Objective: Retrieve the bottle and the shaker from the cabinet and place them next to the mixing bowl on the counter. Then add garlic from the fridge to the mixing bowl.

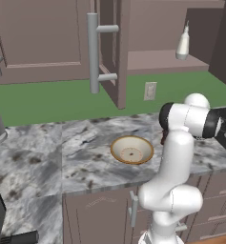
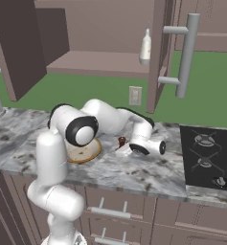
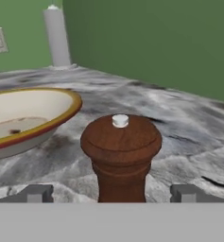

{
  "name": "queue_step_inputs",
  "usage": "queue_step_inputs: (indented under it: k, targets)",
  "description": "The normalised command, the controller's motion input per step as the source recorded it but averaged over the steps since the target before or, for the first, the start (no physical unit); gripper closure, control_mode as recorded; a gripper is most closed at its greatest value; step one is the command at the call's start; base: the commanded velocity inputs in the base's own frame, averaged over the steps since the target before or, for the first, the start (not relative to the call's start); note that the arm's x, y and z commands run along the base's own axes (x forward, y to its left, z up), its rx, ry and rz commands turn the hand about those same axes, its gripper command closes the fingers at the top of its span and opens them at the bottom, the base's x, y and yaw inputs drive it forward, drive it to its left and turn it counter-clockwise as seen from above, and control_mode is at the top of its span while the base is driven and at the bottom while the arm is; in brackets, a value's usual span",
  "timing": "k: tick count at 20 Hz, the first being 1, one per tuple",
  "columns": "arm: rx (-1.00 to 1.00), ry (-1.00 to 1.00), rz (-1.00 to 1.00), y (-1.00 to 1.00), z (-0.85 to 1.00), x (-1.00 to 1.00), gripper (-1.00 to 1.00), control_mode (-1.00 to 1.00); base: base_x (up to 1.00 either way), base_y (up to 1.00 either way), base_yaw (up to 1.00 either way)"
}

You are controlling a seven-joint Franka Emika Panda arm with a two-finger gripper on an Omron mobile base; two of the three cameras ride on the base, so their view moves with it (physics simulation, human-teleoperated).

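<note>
The shaker (image 3: 121,151), a brown wooden mill with a white knob, stands upright on the marble counter just right of the mixing bowl (image 3: 47,130). My gripper (image 3: 112,194) is open, with one fingertip on each side of the shaker and a gap to both. From the right base view the shaker (image 2: 121,141) shows in front of the low, level hand, beside the cream bowl (image 2: 88,153). The bowl (image 1: 115,145) has a yellow rim. The white bottle (image 1: 182,45) stands on the open cabinet's shelf, also seen as the bottle (image 2: 145,47).
An open cabinet door with a long grey handle (image 1: 93,52) hangs over the counter. A wall outlet (image 2: 135,95) sits behind the bowl. A black stove (image 2: 208,158) lies to the right. A grey cylinder (image 3: 56,38) stands at the wall.
</note>
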Motion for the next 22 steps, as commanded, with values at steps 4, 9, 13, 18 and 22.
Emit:
queue_step_inputs:
  k: [4, 9, 13, 18, 22]
  targets:
    - [0.02, -0.13, 0.00, 0.00, 0.28, -0.25, -1.00, -1.00, 0.00, 0.00, 0.00]
    - [0.04, -0.15, -0.02, -0.11, 0.49, -0.31, -1.00, -1.00, 0.00, 0.00, 0.00]
    - [0.04, -0.11, -0.05, -0.14, 0.61, -0.13, -1.00, -1.00, 0.00, 0.00, 0.00]
    - [0.00, -0.02, -0.21, 0.00, 0.62, -0.53, -1.00, -1.00, 0.00, 0.00, 0.00]
    - [0.04, 0.06, -0.38, 0.00, 0.66, -0.86, -1.00, -1.00, 0.00, 0.00, 0.00]
